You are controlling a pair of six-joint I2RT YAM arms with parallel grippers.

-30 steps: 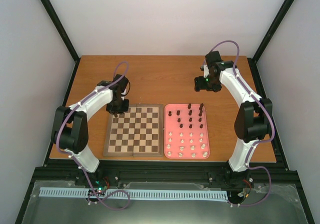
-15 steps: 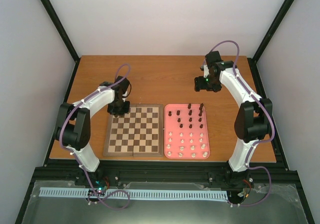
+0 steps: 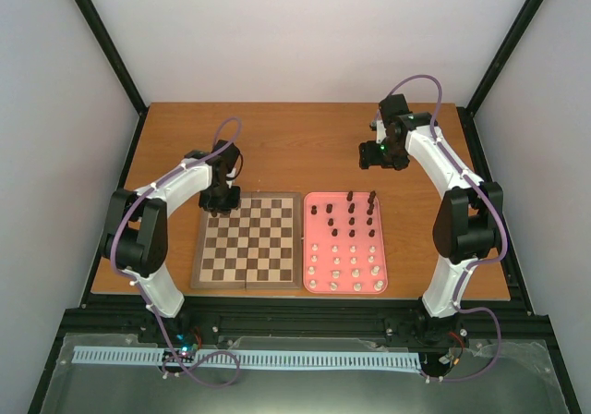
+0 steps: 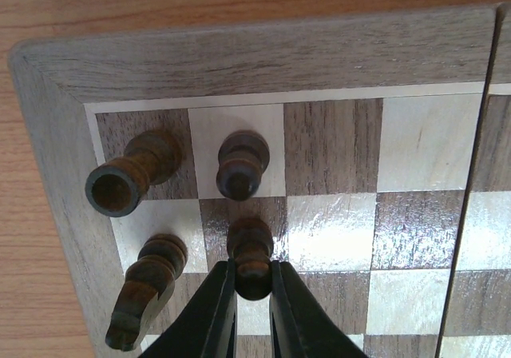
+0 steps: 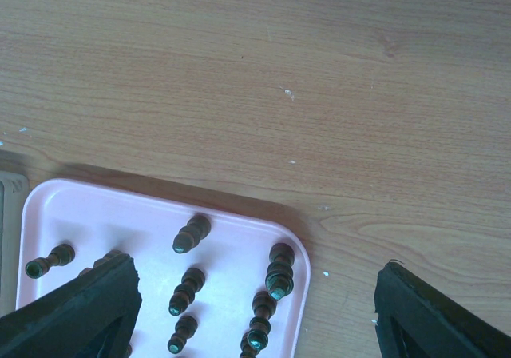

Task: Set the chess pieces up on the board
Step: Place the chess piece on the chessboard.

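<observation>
My left gripper (image 4: 252,294) is starting to open around a dark brown pawn (image 4: 251,250) that stands on a dark square in the second row, near the far left corner of the board (image 4: 239,54). Three other dark pieces stand there: a rook (image 4: 132,178) on the corner square, one piece (image 4: 241,162) beside it, and one (image 4: 148,282) left of that pawn. In the top view the left gripper (image 3: 220,200) is over that corner of the board (image 3: 247,286). My right gripper (image 5: 255,326) is wide open and empty, above the far right corner of the pink tray (image 5: 120,222).
The pink tray (image 3: 344,290) lies right of the board, with several dark pieces (image 3: 351,213) in its far rows and several cream pieces (image 3: 351,266) in its near rows. Bare wooden table (image 3: 295,146) lies beyond both. Black frame posts stand at the table's sides.
The left arm's elbow shifted slightly a second ago. Its gripper stays at the board's far left corner. The right arm has not moved.
</observation>
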